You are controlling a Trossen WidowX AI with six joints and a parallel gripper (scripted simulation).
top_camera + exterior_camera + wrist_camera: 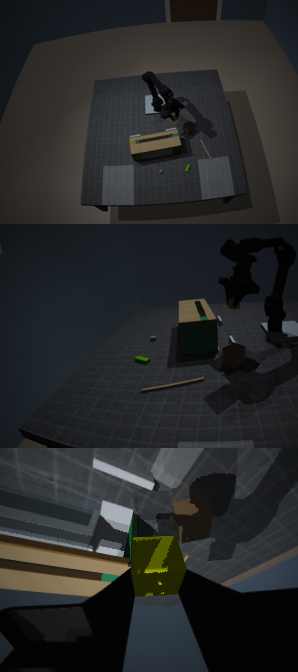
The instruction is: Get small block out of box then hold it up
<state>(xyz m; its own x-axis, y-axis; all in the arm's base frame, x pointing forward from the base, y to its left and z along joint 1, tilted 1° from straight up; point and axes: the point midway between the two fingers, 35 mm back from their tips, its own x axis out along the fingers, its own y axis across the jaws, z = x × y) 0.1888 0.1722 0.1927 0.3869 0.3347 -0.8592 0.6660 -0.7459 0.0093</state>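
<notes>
Desk: dark, gridded, fills the middle of the top view.

Arm: black, bent over, its wrist at upper right in the exterior view.

Box: wooden top, green end wall; upright, just below the frame's centre from the top.

Brown block: on the desk near the box's green end, right of centre in the top view. Thin stick lies to the lower right of it there.

Bright green piece: flat, lower middle of the top view.

Yellow block: presumably the task's block. Out of the box, off the desk, above and apart from the box top in the exterior view; centre of the wrist view.

Fingers: pinching the yellow block at their tips, on opposite sides.

Handling, judged: light, stiff, not fragile; smooth faces might slip or pivot, as the grip sits at the very tips. Best hold: two opposite flat sides, centred, as deep as the fingers allow. Regrasping seems needless; a steady squeeze and a motionless hold look sufficient.
</notes>
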